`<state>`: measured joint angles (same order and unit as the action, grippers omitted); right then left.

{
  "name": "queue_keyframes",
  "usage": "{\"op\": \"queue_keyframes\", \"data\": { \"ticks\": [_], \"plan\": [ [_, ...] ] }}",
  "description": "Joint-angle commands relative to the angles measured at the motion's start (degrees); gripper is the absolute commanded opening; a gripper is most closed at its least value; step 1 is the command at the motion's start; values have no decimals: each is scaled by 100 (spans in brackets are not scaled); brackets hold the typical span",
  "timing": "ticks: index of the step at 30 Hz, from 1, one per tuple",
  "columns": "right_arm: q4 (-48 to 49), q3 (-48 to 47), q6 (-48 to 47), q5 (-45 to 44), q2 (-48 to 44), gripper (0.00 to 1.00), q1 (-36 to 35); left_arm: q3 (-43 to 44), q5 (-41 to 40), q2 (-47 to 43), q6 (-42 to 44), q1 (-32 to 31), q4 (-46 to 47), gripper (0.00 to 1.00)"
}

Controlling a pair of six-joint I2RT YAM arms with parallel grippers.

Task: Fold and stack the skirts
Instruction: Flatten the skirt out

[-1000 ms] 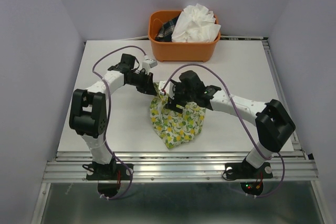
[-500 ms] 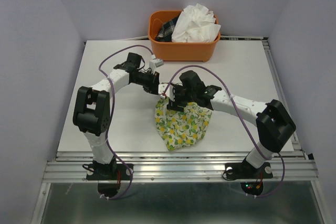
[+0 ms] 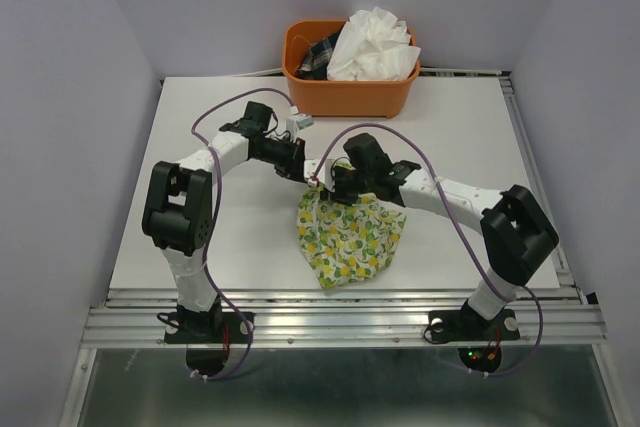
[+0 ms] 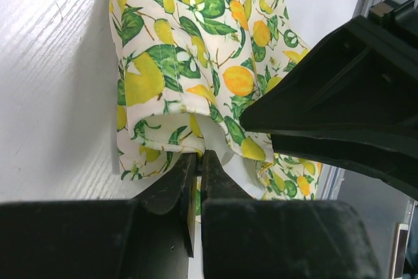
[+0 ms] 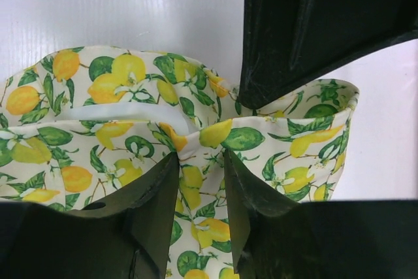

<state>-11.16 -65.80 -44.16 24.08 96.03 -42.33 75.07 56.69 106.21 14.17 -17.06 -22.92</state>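
At mid-table, seen from the overhead camera, both arms meet over the lemon skirt [image 3: 350,237], which lies in a rumpled heap on the white table [image 3: 200,147], its far edge lifted towards the two claws. Left claw [image 3: 303,167] comes in from the left, right claw [image 3: 335,185] from the right, the two almost touching above the cloth's upper edge; from this height neither grip can be read. Left wrist camera fills that gap: left claw [image 4: 198,160] has its fingers pressed nearly together, with a thin sliver of the lemon skirt [image 4: 183,63] hem caught between them. It also shows the black bulk of the right claw [image 4: 339,115] close on the right, over the same cloth. Right wrist camera gives the other side: right claw [image 5: 199,160] has its fingers drawn in on either side of a gathered fold of the lemon skirt [image 5: 98,135], still part open and closing around the cloth, not yet pinching it. The left claw [image 5: 313,24] looms dark at upper right of that view, just beyond the hem. Only the overhead view takes in the back of the table: an orange basket [image 3: 345,97] holding the white skirt [image 3: 375,42], crinkled and piled above the rim, with a dark checked cloth [image 3: 315,57] tucked beside it.
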Motion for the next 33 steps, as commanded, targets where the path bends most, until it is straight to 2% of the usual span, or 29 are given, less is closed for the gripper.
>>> {"op": "queue_keyframes", "data": {
  "ticks": [1, 4, 5, 8, 15, 21, 22, 25, 29, 33],
  "plan": [
    [-61, -337, -180, 308, 4, 42, 5, 254, 229, -30, -38, -43, 7, 0],
    [-150, -363, -172, 343, -14, 50, 5, 254, 229, -22, -37, -43, 15, 0],
    [-150, -363, -180, 343, -5, 57, 5, 254, 255, -13, -46, -52, 15, 0],
    [-159, -381, -215, 308, -5, 63, 5, 245, 273, 5, -81, -69, 15, 0],
    [166, -267, -181, 80, 48, 63, 5, 192, 448, 13, -301, -105, 156, 0],
    [281, -249, -154, 45, 48, 39, 5, 175, 484, 66, -389, -122, 217, 0],
    [255, -258, -189, 45, 48, 25, 5, 175, 484, 66, -398, -122, 244, 0],
    [106, -293, -207, 62, 39, 1, 5, 201, 449, 66, -468, -122, 279, 0],
    [44, -354, 83, -60, -189, 1, 57, 219, 203, 14, -468, -122, 279, 0],
    [-228, -635, 355, -105, -479, 1, 312, 333, -620, -101, -328, -105, 191, 0]
  ]
}}
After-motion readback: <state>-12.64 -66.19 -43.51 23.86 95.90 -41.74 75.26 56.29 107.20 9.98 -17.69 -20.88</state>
